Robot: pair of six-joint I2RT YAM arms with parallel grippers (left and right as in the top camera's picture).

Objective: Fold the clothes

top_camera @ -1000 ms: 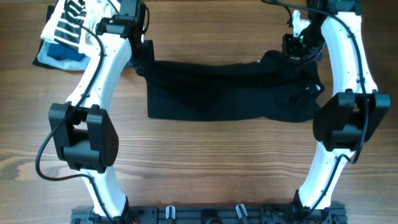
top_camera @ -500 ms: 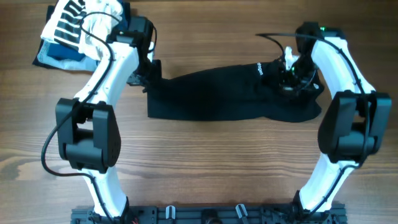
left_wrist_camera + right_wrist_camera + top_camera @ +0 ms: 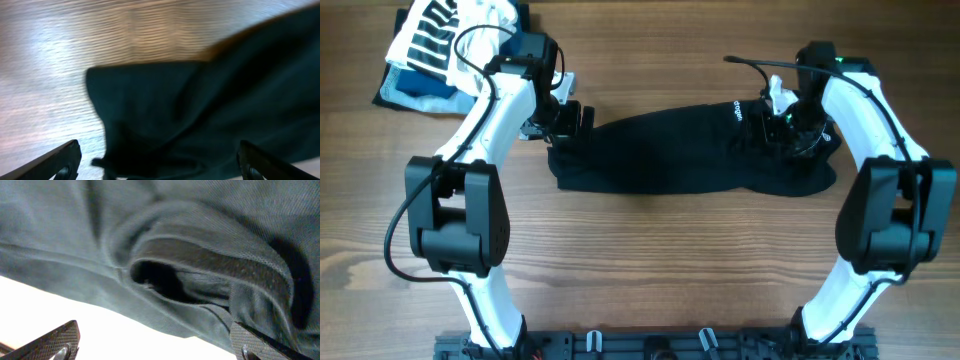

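- The large black soft fabric garment [image 3: 690, 150] lies as a long band across the wooden table [image 3: 650, 260], from centre toward 12 o'clock.
- Only the right wrist view shows its thick-hemmed opening [image 3: 210, 265].
- Only the overhead view shows its small light printed logo [image 3: 737, 110], which is unreadable.
- The left gripper [image 3: 565, 118] is at the garment's 9 o'clock end and the right gripper [image 3: 782, 125] at 2 o'clock, both with jaws spread wide.
- A striped, white and blue garment pile [image 3: 430, 50] sits at 10 o'clock.

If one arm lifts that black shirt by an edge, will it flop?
Probably flops: the black shirt lies in soft wrinkles and folds. Likely light, since the cloth looks thin. Pushed, it would probably bunch, as at its rumpled end.
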